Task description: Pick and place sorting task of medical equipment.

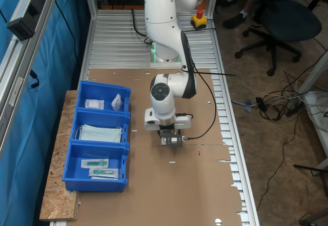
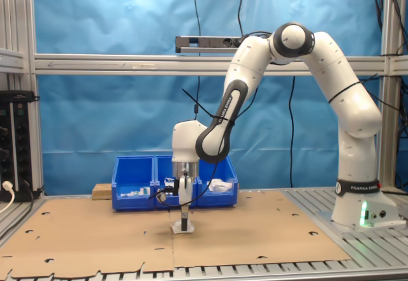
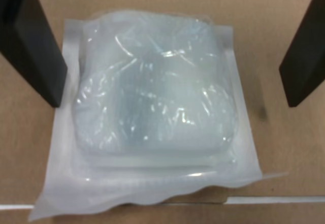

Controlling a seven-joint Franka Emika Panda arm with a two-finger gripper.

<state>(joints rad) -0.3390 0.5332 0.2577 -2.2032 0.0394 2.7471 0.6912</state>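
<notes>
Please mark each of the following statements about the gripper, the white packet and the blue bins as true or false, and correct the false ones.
1. The gripper is open, with one finger on each side of the white packet. True.
2. The white packet lies inside a blue bin. False: it lies on the cardboard sheet, apart from the bins.
3. The pale blue face mask is in the middle blue bin of the row of three. True.
4. The long clear packets with green parts lie on the cardboard. False: they are in the end blue bin, nearest the first exterior view's bottom.
5. The gripper holds the packet lifted in the air. False: the packet rests on the cardboard.
</notes>
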